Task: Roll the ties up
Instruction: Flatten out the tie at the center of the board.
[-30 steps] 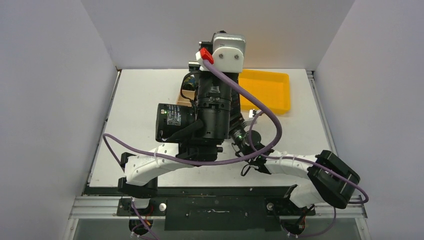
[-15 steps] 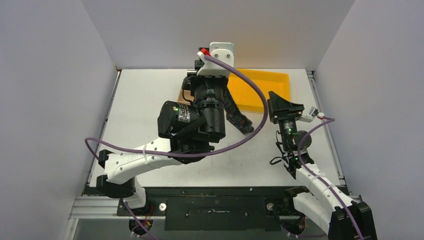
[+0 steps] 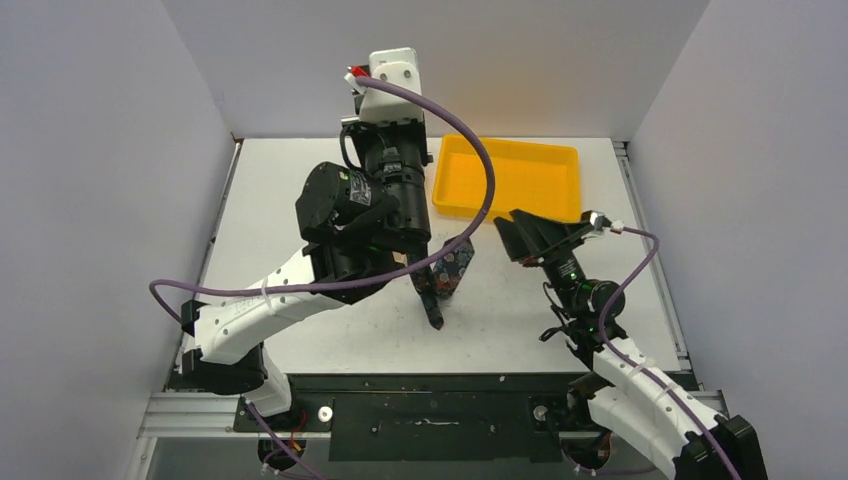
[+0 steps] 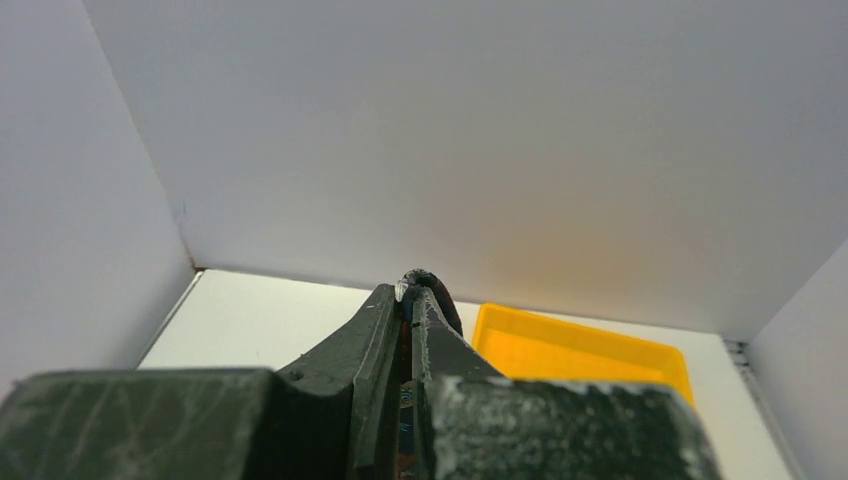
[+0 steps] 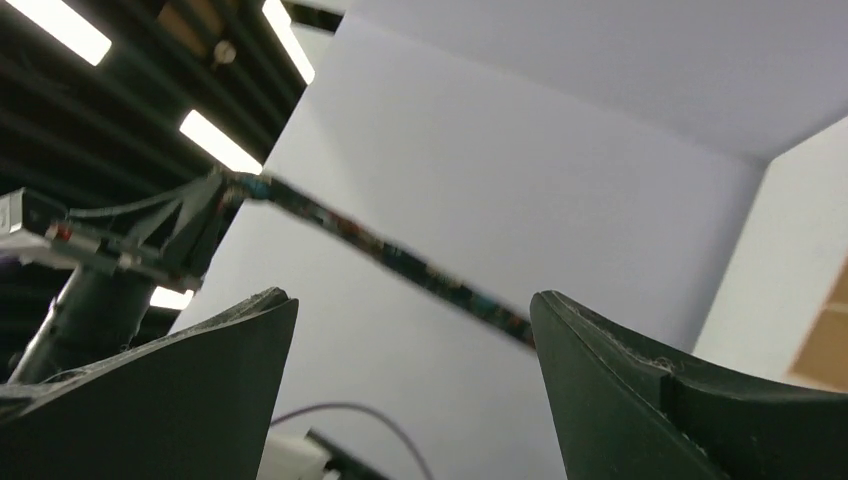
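Note:
My left gripper (image 4: 410, 290) is shut on one end of a dark speckled tie (image 4: 437, 290) and holds it high above the table, pointing at the back wall. In the top view the raised left arm hides its fingers. The tie (image 3: 448, 275) hangs down from behind that arm as a long strip, and its lower tip is near the table's middle. My right gripper (image 3: 520, 238) is open and empty, just right of the hanging tie and apart from it. In the right wrist view the tie (image 5: 400, 262) runs slantwise beyond the open fingers of the right gripper (image 5: 412, 297).
A yellow plastic tray (image 3: 505, 145) sits at the back right of the white table; it also shows in the left wrist view (image 4: 580, 350). White walls close in the table at the back and both sides. Purple cables loop around both arms.
My left arm has come down a little and swung left, with the tie hanging free. My right arm drew back from under the left arm to the right; its open gripper now faces the tie.

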